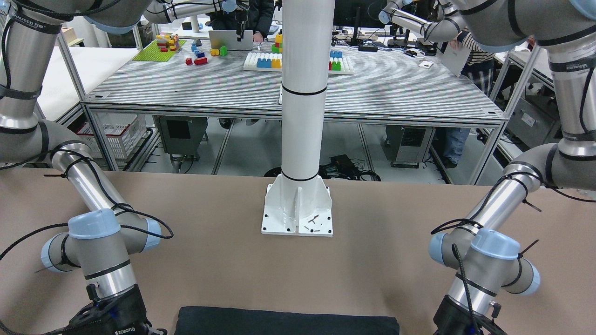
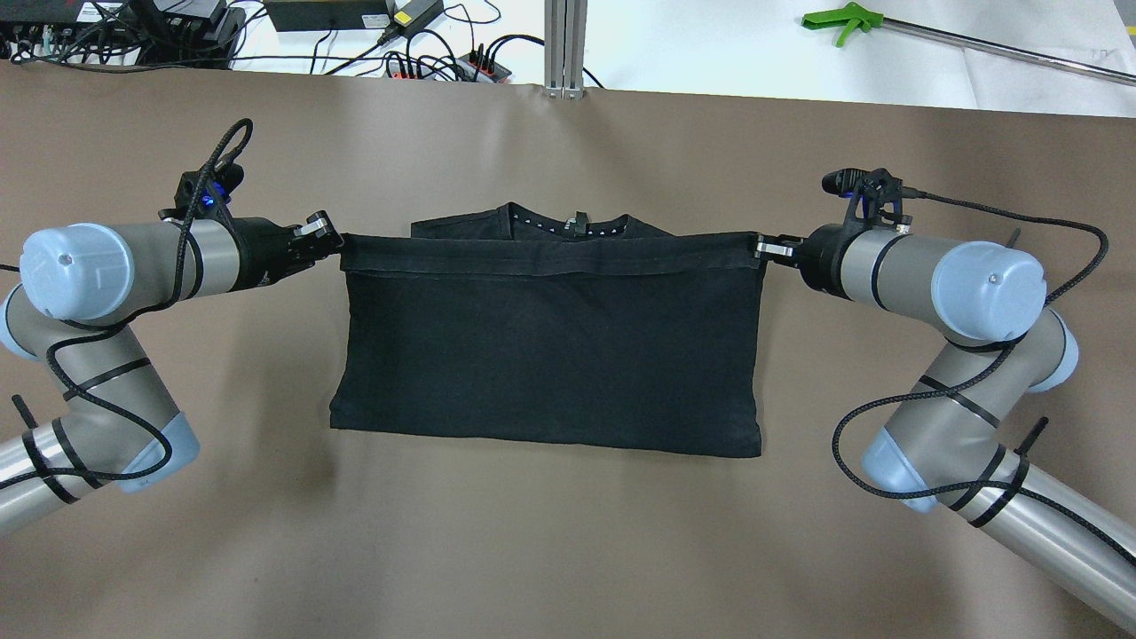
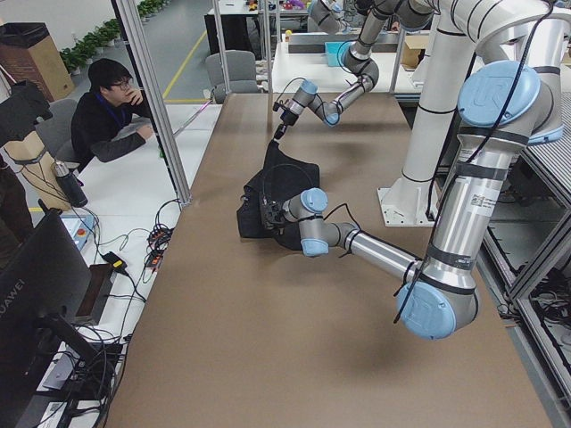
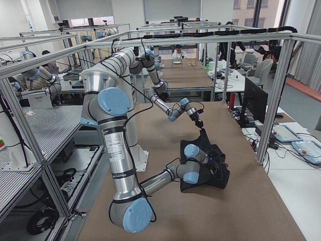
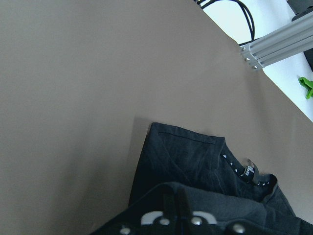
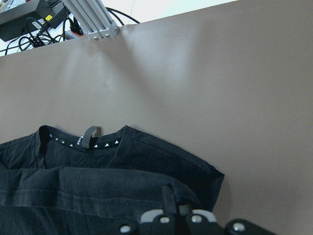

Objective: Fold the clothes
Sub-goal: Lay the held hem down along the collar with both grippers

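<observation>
The clothes [image 2: 550, 346] are one black garment lying on the brown table, its lower part doubled up toward the collar [image 2: 568, 224]. The hem is stretched in a straight line between the two grippers. My left gripper [image 2: 337, 240] is shut on the hem's left corner, and my right gripper [image 2: 760, 249] is shut on the right corner. Both corners are held a little above the table. In the left wrist view the clothes [image 5: 195, 166] lie beyond the fingertips [image 5: 168, 208]. The right wrist view shows the clothes [image 6: 98, 171] with the neck loop [image 6: 90, 134].
The white pillar's base plate [image 1: 297, 209] stands on the robot's side of the clothes [image 1: 286, 325]. Cables [image 2: 426, 53] and an aluminium post [image 2: 565, 44] sit past the table's far edge, beside a green tool [image 2: 843, 19]. A seated person [image 3: 111, 111] is off that side.
</observation>
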Action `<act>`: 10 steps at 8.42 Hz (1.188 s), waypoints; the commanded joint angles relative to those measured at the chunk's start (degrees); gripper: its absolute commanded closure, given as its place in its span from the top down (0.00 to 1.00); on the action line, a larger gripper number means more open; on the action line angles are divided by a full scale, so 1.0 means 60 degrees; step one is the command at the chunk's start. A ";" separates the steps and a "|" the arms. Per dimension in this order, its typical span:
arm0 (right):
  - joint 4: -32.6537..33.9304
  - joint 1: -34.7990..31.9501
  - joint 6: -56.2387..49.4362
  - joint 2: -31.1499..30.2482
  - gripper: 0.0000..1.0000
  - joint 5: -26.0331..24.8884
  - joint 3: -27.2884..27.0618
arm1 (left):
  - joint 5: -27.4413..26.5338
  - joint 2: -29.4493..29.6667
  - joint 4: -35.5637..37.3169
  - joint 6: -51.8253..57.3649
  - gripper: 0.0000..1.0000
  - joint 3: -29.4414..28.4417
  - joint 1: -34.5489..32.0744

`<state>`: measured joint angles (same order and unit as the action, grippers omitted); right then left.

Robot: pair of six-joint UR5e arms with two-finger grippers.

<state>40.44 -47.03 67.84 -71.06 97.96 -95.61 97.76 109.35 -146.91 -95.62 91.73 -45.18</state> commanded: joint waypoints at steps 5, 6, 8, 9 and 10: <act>0.0744 -0.0306 -0.0056 0.0183 0.00 -0.0038 0.0158 | 0.0040 0.0539 0.0784 0.0072 0.00 -0.0054 -0.0131; 0.0745 -0.0307 -0.0056 0.0358 0.00 -0.0052 0.0362 | 0.0040 0.0540 0.0784 0.0072 0.00 -0.0069 -0.0145; 0.0745 -0.0307 -0.0100 0.0389 0.08 -0.0053 0.0408 | -0.0018 0.0540 0.0769 0.0058 0.02 -0.0098 -0.0145; 0.0745 -0.0292 -0.0100 0.0389 0.89 -0.0082 0.0481 | -0.0048 0.0511 0.0755 0.0101 0.65 -0.0113 -0.0160; 0.0745 -0.0350 -0.0028 0.0389 0.94 -0.0082 0.0511 | -0.0150 0.0510 0.0755 0.0116 0.94 -0.0113 -0.0175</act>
<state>44.90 -48.84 67.28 -68.79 97.57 -93.05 97.59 112.51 -142.32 -95.12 91.14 -46.11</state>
